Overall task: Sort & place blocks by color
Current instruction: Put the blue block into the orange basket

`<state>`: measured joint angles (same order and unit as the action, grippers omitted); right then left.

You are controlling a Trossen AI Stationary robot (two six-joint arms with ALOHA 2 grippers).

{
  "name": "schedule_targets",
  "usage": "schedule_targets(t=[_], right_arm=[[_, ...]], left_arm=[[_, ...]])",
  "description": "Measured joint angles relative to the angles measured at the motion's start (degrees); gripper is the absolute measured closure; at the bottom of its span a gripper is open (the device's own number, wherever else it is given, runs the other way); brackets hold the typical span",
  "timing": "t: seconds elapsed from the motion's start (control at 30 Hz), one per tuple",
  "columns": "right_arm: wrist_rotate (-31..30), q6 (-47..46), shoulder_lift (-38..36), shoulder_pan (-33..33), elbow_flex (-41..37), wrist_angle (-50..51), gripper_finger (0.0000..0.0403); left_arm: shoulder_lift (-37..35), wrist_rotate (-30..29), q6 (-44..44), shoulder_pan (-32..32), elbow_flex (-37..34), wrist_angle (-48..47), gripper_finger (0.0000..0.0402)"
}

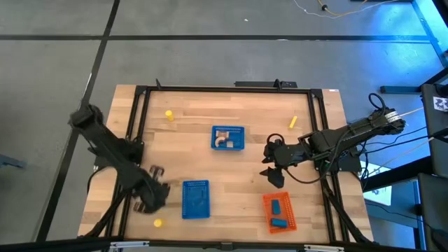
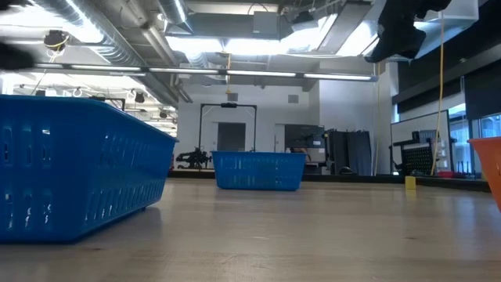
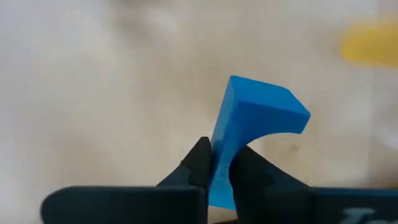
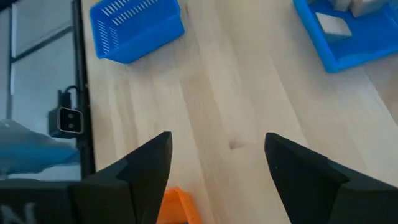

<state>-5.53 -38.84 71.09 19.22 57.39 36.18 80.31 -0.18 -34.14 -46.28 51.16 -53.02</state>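
My left gripper is by the table's near-left part, just left of the near blue basket, and is shut on a blue block. A yellow block lies near it and shows blurred in the left wrist view. My right gripper hangs open above bare wood between the far blue basket, which holds tan blocks, and the orange basket, which holds blue blocks. Two more yellow blocks lie toward the far edge. My left gripper pinches the blue block by its narrow lower end between the two fingers. The wider end sticks out past the fingertips. The block is clear of the table.
A black frame runs along the table's sides and far edge. Bare wood lies between the three baskets. In the low view the near blue basket fills the left, and the orange basket's wall shows at the right edge.
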Motion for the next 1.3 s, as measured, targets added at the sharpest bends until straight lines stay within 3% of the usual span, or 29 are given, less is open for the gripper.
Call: schedule_targets(t=[0.17, 0.27, 0.43, 0.53, 0.8, 0.97, 1.17, 1.3], right_arm=[[0.65, 0.2, 0.02, 0.0, -0.02, -7.22, 0.0147], [0.74, -2.94, 0.15, -0.82, -0.02, -12.79, 0.0147], [0.7, -22.69, 2.63, -5.65, -1.09, -18.5, 0.0147], [1.06, -27.63, 4.86, -8.34, -2.92, -26.3, 0.0147], [1.56, -35.21, 13.83, -13.93, -5.03, -47.8, 0.0147], [-0.33, -37.25, 16.87, -15.14, -5.07, -48.77, 0.0147], [-1.21, -37.14, 17.0, -15.0, -5.05, -49.11, 0.0147], [-1.53, -37.12, 17.04, -15.07, -5.05, -48.34, 0.0168]], left_arm=[[-14.24, -10.65, -3.21, 11.58, 0.21, -3.85, 0.0374], [-18.36, -16.41, -0.81, 20.72, 2.25, -3.34, 0.0374], [-14.69, -20.31, 13.04, 34.11, 7.41, 0.53, 0.0374], [-9.25, -20.3, 19.88, 38.82, 11.11, 3.8, 0.0374], [5.93, -18.57, 31.01, 42.28, 23.47, 11.44, 0.0374], [12.95, -17.35, 34.41, 42.27, 29.79, 11.79, 0.0374], [15.43, -15.13, 34.46, 42.27, 30.84, 11.24, 0.0374], [15.74, -15.19, 34.35, 42.27, 30.86, 12.13, 0.0374]])
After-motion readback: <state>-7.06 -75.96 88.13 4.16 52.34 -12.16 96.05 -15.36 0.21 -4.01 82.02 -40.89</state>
